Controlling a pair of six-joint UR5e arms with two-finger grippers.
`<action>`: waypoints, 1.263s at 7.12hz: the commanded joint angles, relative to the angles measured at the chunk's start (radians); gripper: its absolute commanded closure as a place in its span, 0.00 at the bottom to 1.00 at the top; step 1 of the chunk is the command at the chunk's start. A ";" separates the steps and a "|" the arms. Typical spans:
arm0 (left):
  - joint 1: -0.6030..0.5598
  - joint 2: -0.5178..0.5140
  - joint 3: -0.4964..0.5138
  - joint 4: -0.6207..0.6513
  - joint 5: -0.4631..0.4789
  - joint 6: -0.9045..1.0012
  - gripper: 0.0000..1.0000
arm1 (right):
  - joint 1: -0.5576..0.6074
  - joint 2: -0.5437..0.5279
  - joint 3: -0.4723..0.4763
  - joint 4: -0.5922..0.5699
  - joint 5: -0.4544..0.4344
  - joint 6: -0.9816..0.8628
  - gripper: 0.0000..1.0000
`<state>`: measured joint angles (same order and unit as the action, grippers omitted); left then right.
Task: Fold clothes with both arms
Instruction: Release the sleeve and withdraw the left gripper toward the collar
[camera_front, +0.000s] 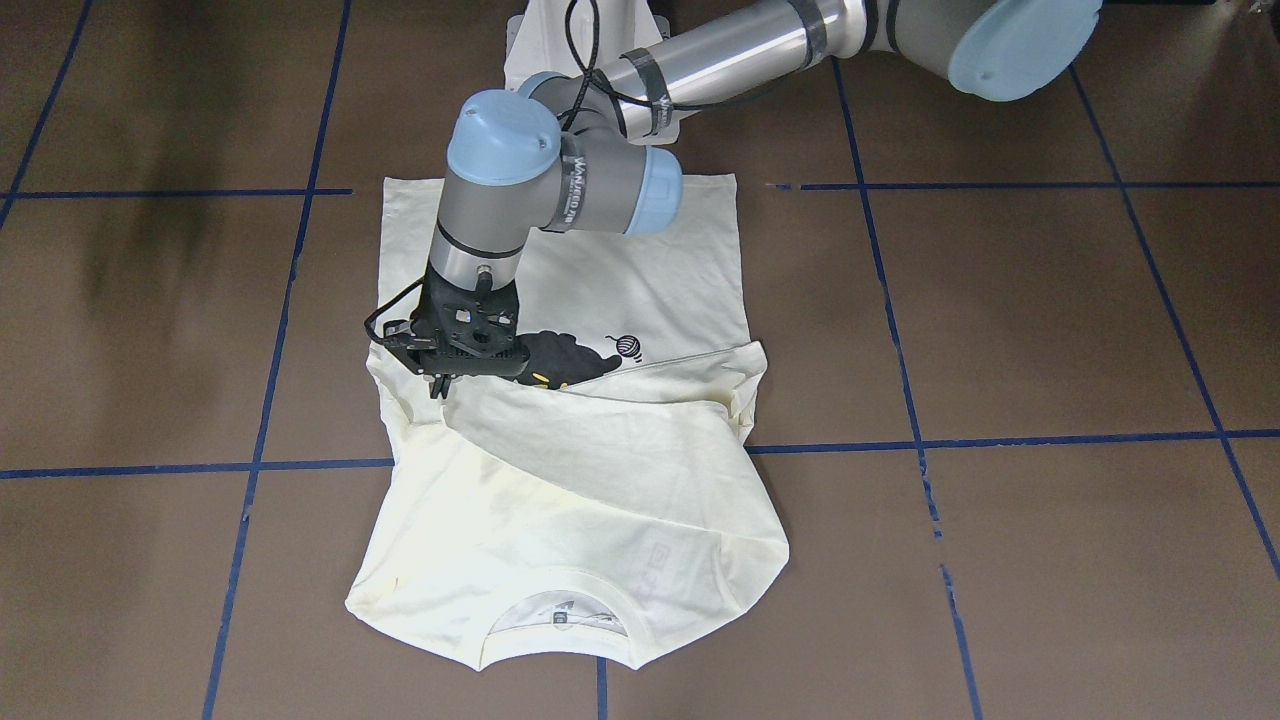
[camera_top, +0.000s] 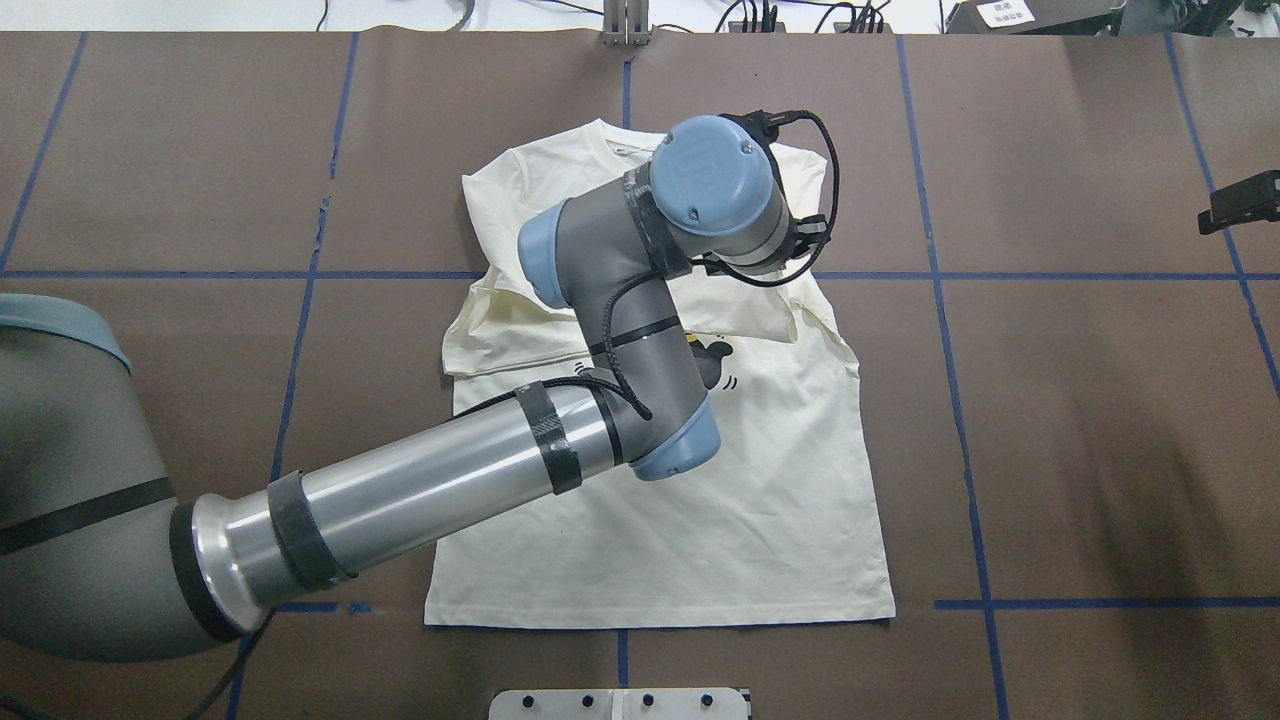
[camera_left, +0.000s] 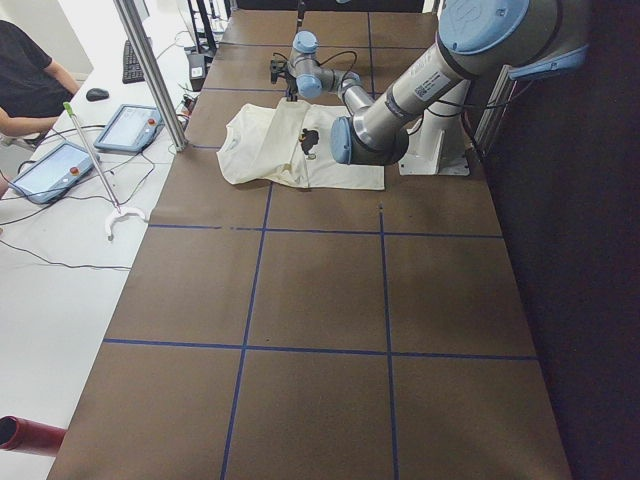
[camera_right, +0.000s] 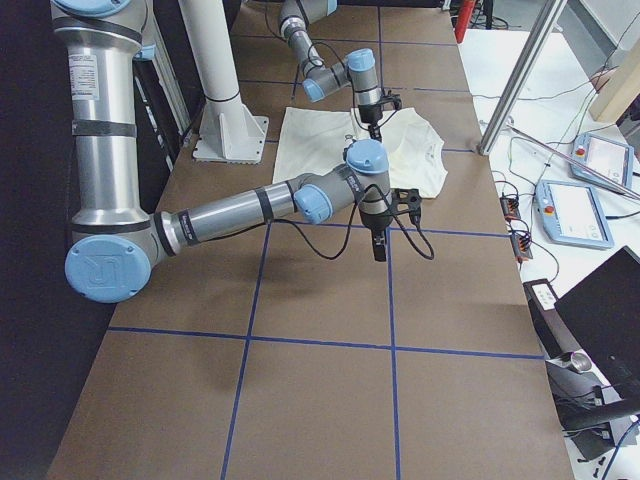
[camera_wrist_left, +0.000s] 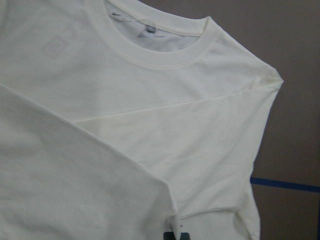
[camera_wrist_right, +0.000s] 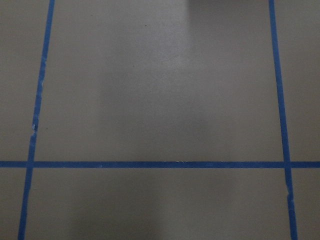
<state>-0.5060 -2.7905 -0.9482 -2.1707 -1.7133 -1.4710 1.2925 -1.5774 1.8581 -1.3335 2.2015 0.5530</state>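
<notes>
Across the bench, the T-shirt lies flat in the middle with its collar toward the operators' side. One sleeve is laid slantwise over the chest and half covers the cat print. The left tool stands at that sleeve's free end with its fingers drawn together, and we judge it to be pinching the cloth.

From overhead, the left arm hides its own tool. The hem lies nearest the robot, and the body is fairly smooth.

The view from the robot's left adds little: the shirt shows small beside the pedestal.

From the robot's right, the right tool hangs over bare bench, apart from the shirt. We cannot tell whether it is clenched or released.

The left wrist camera shows the cuff ending right at a dark sliver of the tool.

The right wrist camera shows only bench and blue tape lines.

We expect the shirt to be light, limp cotton that sags, drags and creases when lifted. It is best taken by its edges: the cuff, the shoulder seams or the hem corners. Both tools should lift evenly.
</notes>
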 joint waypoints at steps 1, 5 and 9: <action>0.056 -0.087 0.127 -0.078 0.049 -0.026 0.91 | 0.025 -0.029 -0.008 0.002 0.044 -0.028 0.00; 0.022 -0.031 -0.020 -0.045 0.026 -0.068 0.14 | -0.089 -0.007 -0.013 0.026 0.105 0.023 0.00; -0.170 0.389 -0.608 0.191 -0.248 0.104 0.20 | -0.543 -0.016 0.031 0.405 -0.163 0.849 0.00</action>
<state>-0.6242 -2.5511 -1.3329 -2.0902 -1.9075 -1.4796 0.9113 -1.5914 1.8583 -1.0097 2.1579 1.1583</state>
